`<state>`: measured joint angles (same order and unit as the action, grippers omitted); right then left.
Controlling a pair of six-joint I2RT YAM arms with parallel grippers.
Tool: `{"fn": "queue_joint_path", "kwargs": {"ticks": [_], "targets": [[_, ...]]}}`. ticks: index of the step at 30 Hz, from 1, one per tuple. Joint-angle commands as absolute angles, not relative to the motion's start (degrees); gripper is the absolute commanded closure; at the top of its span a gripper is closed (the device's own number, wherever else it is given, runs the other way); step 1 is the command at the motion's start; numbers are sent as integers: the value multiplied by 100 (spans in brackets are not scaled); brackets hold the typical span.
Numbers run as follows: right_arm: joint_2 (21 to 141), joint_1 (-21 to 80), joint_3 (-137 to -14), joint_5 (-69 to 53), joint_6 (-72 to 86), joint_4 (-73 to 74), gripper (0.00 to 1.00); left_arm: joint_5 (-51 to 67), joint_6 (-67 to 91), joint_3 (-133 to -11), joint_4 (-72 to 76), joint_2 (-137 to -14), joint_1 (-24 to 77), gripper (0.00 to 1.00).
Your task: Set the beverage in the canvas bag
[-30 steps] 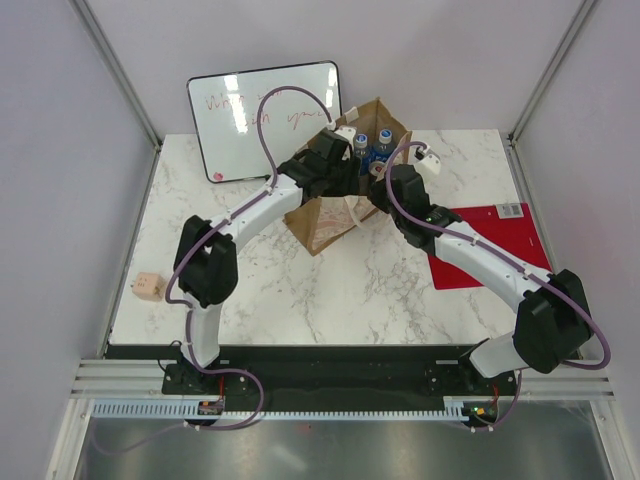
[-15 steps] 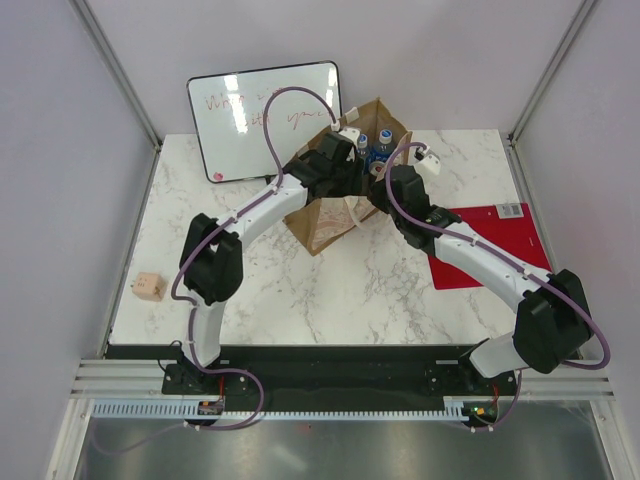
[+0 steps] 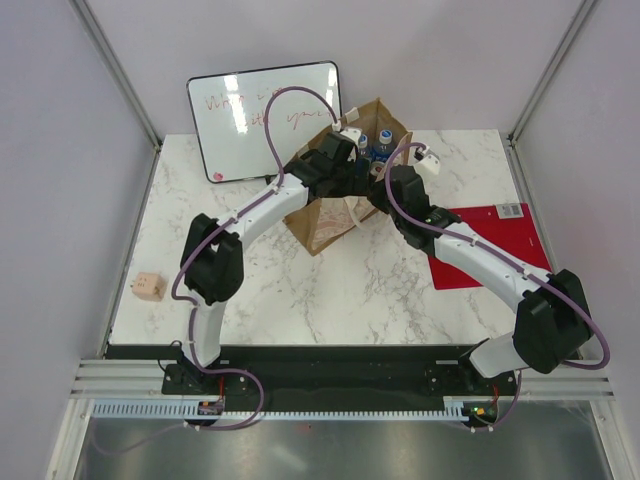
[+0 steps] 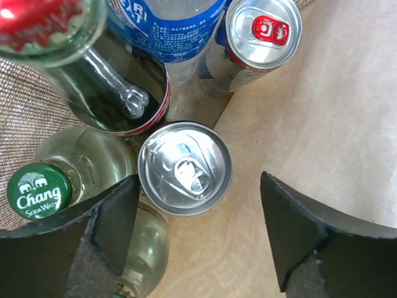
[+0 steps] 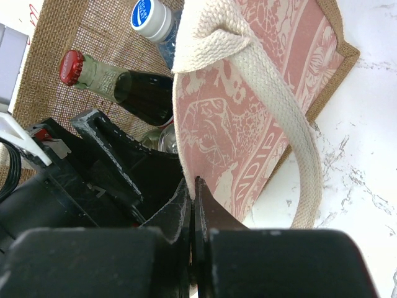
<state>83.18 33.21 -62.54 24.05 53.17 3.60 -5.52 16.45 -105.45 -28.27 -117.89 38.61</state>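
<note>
We see the canvas bag [image 3: 322, 228] standing at the far middle of the bench [image 3: 250, 290]. Both arms reach into its mouth, so from above their tips are hidden.

In the left wrist view the left fingers [image 4: 115, 220] are spread wide inside the bag, with the silver can [image 4: 185, 167] upright between them. The 9 o'clock finger sits right at its rim, though we cannot tell whether it touches; the 3 o'clock finger is apart.

Around the can:
- a green-capped Chang bottle [image 4: 38, 190] at 9 o'clock
- a dark bottle [image 4: 118, 87] at 11, its red cap cut off by the frame
- a blue-labelled bottle [image 4: 167, 25] at 12, also cut off
- a red-tabbed can [image 4: 260, 34] at 1

The right fingers [image 5: 183, 208] are clenched on the bag's top edge, beside its white handle [image 5: 273, 118]; their own dark body blocks the lower part of that view.

Beyond the bag leans a whiteboard [image 3: 265, 115], its red writing too faint to read. A red sheet [image 3: 495, 240] lies at 3 o'clock, partly under the right arm. A wooden cube [image 3: 148, 287] sits at 8 o'clock.
</note>
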Motion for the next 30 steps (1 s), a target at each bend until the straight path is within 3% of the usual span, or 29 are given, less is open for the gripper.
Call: {"fn": "queue_joint_path", "kwargs": {"ticks": [1,11,13,14,15,21,30], "targets": [[8314,3366,-6354,2276,5221,202,100,-492,1758,-10775,-2935,-11426,3937,14],[8288,3366,-6512,2267,5124,404,100,-457,2012,-10880,-3032,-10935,3946,9],[8253,3358,-6574,2267,5089,501,95,-431,2126,-10881,-3032,-10785,3946,9],[8218,3375,-6592,2241,5063,518,94,-405,2153,-10863,-3032,-10723,3946,1],[8192,3366,-6635,2224,4984,553,92,-396,2171,-10846,-3041,-10566,3946,0],[7946,3366,-6697,2145,4773,527,80,-615,2180,-10644,-3120,-9933,3946,0],[7454,3366,-6636,1355,4378,475,21,-765,2144,-9819,-3173,-8615,3937,0]]}}
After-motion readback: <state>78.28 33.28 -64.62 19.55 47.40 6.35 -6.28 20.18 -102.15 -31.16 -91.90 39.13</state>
